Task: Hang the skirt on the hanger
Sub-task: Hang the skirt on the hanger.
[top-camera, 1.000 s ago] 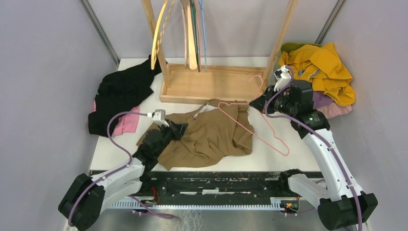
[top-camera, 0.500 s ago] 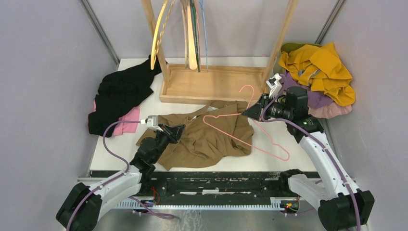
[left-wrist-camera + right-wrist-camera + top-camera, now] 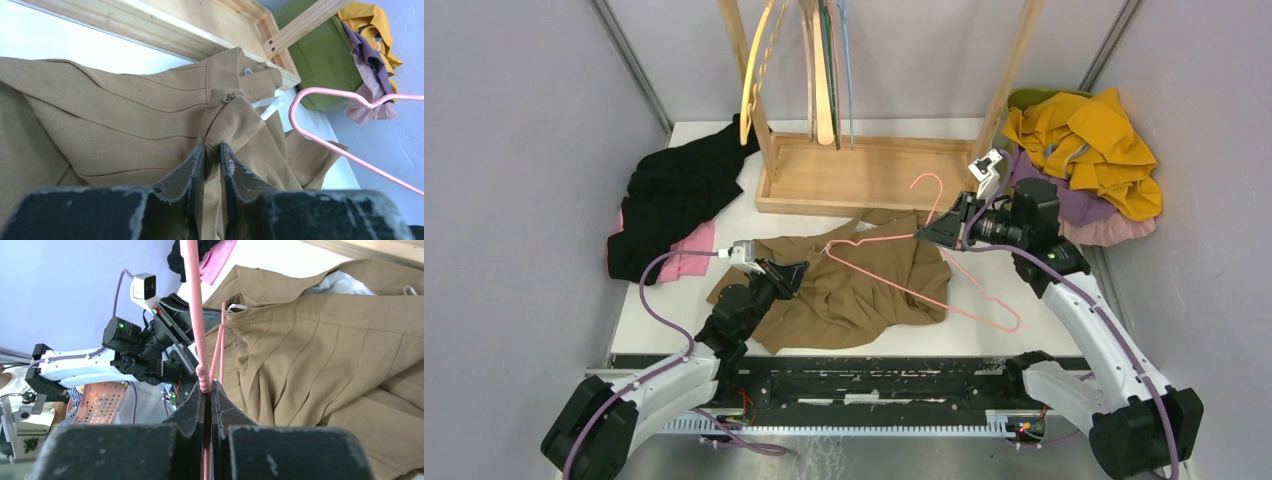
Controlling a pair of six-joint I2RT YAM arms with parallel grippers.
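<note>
A tan pleated skirt [image 3: 864, 285] lies crumpled on the white table in front of the wooden rack. My left gripper [image 3: 789, 272] is at the skirt's left edge, shut on a fold of its cloth [image 3: 212, 150] below the waistband. A pink wire hanger [image 3: 904, 275] is held tilted over the skirt's right half, its hook [image 3: 927, 188] pointing up toward the rack. My right gripper [image 3: 932, 232] is shut on the hanger at its twisted neck [image 3: 204, 385]. The hanger's lower corner [image 3: 1009, 320] hangs low to the right of the skirt.
A wooden rack base [image 3: 864, 175] with several hangers [image 3: 824, 70] on it stands behind the skirt. Black and pink clothes [image 3: 674, 200] lie at the left. Yellow, purple and pink clothes [image 3: 1084, 150] are piled in a green bin at the back right.
My right gripper has carried the pink hanger leftward, so it now lies farther over the skirt. My left gripper has pulled back slightly toward the near edge, still holding the cloth.
</note>
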